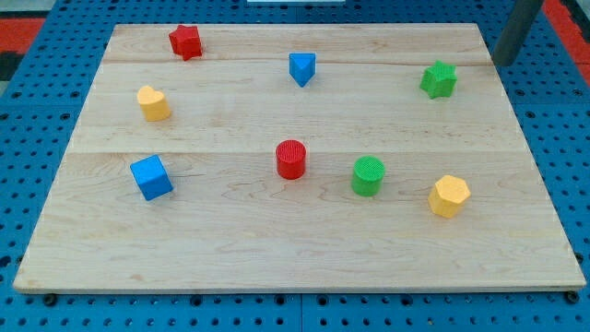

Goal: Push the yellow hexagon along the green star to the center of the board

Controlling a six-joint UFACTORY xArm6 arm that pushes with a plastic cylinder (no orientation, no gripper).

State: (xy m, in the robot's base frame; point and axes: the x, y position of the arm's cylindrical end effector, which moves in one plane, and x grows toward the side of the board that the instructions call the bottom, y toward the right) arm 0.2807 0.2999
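Observation:
The yellow hexagon (449,195) lies at the board's lower right. The green star (439,79) lies at the upper right, well above the hexagon. My rod comes down at the view's top right corner, and my tip (503,63) rests by the board's right edge, to the right of the green star and far above the hexagon. It touches no block.
A green cylinder (368,175) lies left of the hexagon, and a red cylinder (290,159) near the centre. A blue triangle (301,68) is at top centre, a red star (185,41) top left, a yellow block (153,102) left, a blue cube (151,177) lower left. The wooden board (295,258) lies on blue pegboard.

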